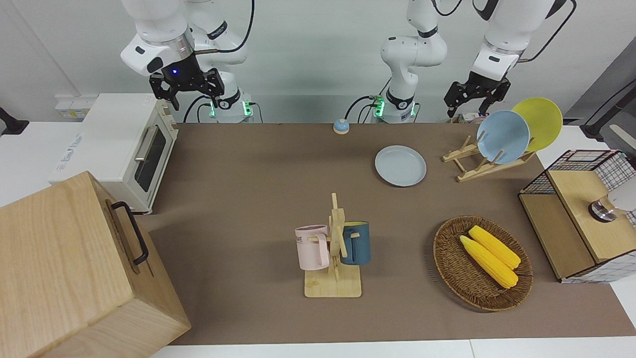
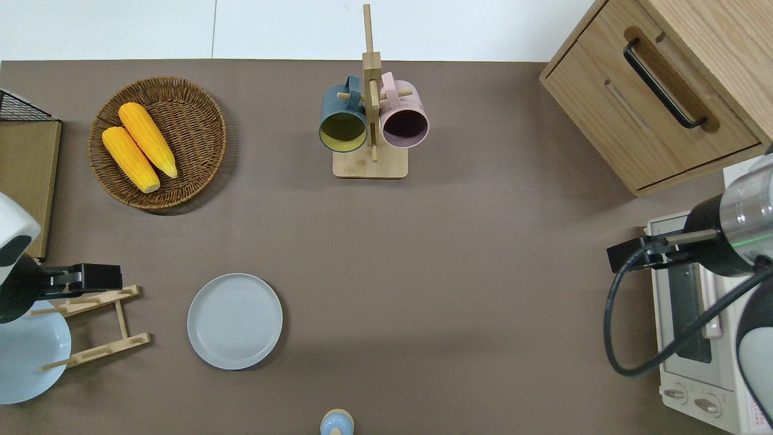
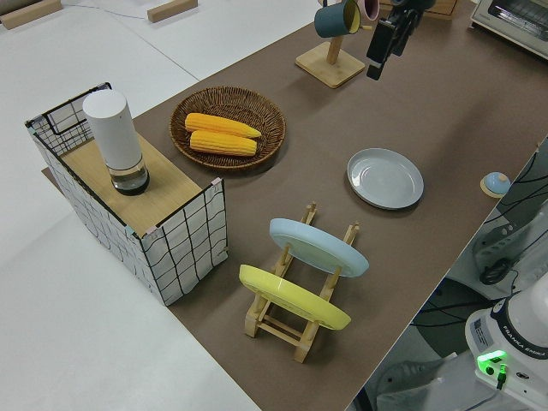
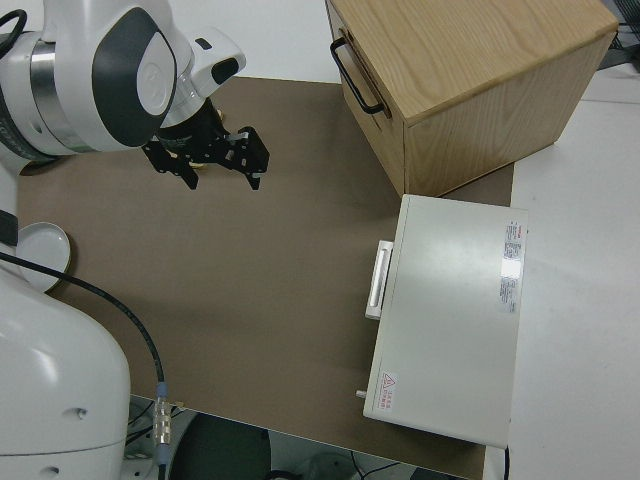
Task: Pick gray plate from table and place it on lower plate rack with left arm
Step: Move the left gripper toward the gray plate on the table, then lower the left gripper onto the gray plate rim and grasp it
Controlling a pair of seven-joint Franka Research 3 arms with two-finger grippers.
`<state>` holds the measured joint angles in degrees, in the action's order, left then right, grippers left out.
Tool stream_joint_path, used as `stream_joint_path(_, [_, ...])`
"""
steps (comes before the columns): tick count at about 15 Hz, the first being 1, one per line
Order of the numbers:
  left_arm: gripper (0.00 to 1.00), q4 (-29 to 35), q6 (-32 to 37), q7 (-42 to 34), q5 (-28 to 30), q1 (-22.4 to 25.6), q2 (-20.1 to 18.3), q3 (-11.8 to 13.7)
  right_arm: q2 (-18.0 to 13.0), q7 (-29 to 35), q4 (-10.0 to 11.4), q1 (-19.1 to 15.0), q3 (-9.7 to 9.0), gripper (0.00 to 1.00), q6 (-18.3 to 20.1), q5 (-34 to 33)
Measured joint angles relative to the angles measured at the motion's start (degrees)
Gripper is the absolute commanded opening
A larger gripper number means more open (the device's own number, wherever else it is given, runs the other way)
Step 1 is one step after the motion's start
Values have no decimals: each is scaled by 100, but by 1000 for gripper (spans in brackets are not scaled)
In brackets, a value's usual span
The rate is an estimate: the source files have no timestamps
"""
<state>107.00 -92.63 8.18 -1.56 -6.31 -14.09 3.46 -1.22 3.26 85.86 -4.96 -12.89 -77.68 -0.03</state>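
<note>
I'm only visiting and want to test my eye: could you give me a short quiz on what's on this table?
1. True or false: the gray plate lies flat on the table.
2. How many plates stand in the plate rack?
3. What holds the corn cobs? A) wire crate B) wicker basket C) toaster oven

Key
1. True; nothing grips it. The left end effector is open near the rack, and the right arm is parked.
2. Two: a blue plate and a yellow plate.
3. B

Front camera faces the robots across the desk [image 1: 258,164]; overhead looks straight down. Both share the mug stand [image 1: 334,278].
</note>
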Motion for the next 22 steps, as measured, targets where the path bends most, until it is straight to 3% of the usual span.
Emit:
stream_joint_path(9, [993, 165, 87, 61, 5, 4, 97, -1, 0, 0, 0, 0, 0, 990, 0, 0])
stream_joint_path(13, [993, 534, -18, 62, 167, -1, 344, -23, 0, 0, 0, 0, 0, 990, 0, 0])
stream_joint_path(22, [991, 2384, -2150, 62, 272, 3, 882, 32, 0, 0, 0, 0, 0, 990, 0, 0])
